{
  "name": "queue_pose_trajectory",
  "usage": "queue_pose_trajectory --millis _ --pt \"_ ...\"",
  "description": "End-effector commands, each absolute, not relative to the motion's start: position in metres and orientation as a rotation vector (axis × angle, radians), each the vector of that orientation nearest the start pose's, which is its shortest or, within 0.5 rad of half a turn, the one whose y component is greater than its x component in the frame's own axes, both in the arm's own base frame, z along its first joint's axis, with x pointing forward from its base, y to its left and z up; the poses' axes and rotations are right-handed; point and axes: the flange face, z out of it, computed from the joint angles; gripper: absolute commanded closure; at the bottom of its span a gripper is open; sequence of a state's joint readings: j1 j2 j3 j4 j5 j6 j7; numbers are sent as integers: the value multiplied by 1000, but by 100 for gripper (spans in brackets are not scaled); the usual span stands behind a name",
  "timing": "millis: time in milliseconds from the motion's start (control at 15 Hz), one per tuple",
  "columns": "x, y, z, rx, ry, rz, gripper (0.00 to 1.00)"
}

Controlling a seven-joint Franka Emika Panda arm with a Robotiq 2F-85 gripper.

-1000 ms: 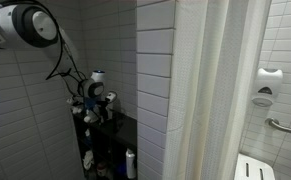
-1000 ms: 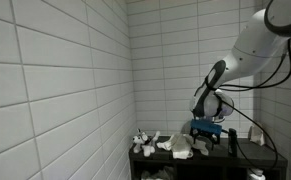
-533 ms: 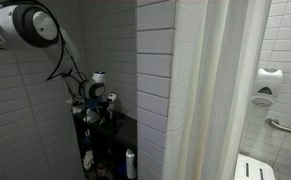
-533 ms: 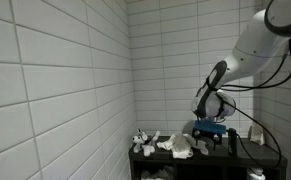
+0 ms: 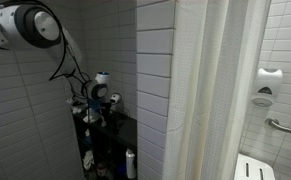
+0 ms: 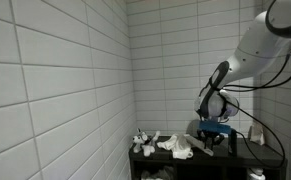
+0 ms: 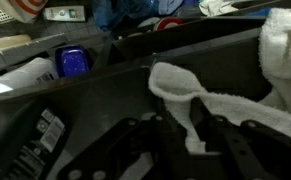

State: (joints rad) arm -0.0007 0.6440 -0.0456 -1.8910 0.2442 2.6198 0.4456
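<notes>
In the wrist view a white cloth (image 7: 180,80) lies on a dark shelf (image 7: 105,100), and a strip of it hangs down between my fingers. My gripper (image 7: 185,120) is closing in on that strip but does not pinch it yet. In both exterior views the gripper (image 5: 93,112) (image 6: 213,138) sits low over the black shelf (image 6: 247,158) in the tiled corner. A pile of crumpled white cloths (image 6: 180,148) lies just beside it. The arm (image 6: 265,50) reaches down from above.
A white shower curtain (image 5: 215,90) and a tiled wall edge (image 5: 155,80) stand close to the shelf. A white bottle (image 5: 131,162) sits on a lower level. A blue-capped item (image 7: 73,62) and a white bottle (image 7: 20,75) lie beyond the shelf edge.
The jaws are closing from wide open around the strip of white cloth. The gripper has shifted slightly along the shelf, away from the cloth pile.
</notes>
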Motion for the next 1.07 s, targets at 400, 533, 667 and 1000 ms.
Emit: queue_pose_trajectory --millis 400,533,667,1000 --pt "636 -45 169 -2830 1011 -82 100" --pt "637 -45 170 -2830 1012 -84 100" --pt "637 -46 171 -2828 1019 -87 100" --pt "641 -65 181 -2789 1078 -108 100"
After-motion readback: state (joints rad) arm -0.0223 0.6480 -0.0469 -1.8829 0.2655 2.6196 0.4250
